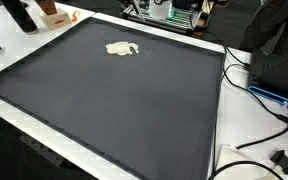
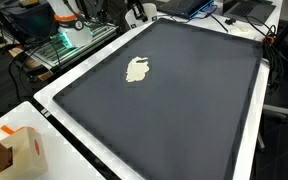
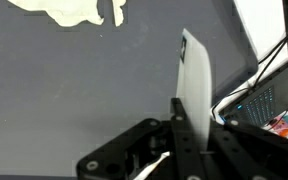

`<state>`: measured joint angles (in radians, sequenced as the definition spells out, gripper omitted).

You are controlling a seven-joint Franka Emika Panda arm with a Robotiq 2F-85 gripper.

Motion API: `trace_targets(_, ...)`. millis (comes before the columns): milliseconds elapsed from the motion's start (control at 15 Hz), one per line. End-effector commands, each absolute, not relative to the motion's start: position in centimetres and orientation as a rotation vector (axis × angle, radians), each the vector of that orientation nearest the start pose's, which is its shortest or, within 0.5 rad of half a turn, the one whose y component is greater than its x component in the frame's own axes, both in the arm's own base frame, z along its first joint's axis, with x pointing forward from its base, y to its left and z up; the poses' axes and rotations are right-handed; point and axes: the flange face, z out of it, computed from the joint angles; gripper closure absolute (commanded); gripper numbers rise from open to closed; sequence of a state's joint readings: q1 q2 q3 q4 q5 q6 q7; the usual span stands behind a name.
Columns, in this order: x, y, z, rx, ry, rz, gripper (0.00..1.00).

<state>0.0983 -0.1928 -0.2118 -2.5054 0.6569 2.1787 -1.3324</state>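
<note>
Closest to the wrist camera, the black body of the end effector (image 3: 189,50) fills the bottom of the wrist view. One upright white scraper rises from it, held in the black jaws. The end effector is closed on the scraper. The scraper's free end touches nothing. It hangs above a dark mat (image 3: 74,90) that covers most of the bench (image 1: 252,140). A pale piece of dough lies flat on the mat at the top left edge of the wrist view, well apart from the scraper and partly cut off by the frame. In both exterior views the dough (image 1: 122,48) (image 2: 137,70) is the only thing on the mat, lying near one of its edges and clear of the border. Each exterior view shows part of the end effector. Beyond the mat's rim, dark cables (image 3: 269,65) run over the white bench surface on the right of the wrist view. In an exterior view an orange-and-white box (image 2: 24,150) stands on the bench margin outside the mat, far from the dough.
</note>
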Motion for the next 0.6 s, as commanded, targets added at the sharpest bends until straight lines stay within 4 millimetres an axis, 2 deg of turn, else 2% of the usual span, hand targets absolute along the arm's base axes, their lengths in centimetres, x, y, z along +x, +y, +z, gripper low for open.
trace_targets(0, 44.4, -3.6, 32.9, -2.320, -1.076, -0.355, 0.99)
trace_targets(533, 45.7, -5.6, 28.9, -2.295, -0.992, -0.271, 0.99)
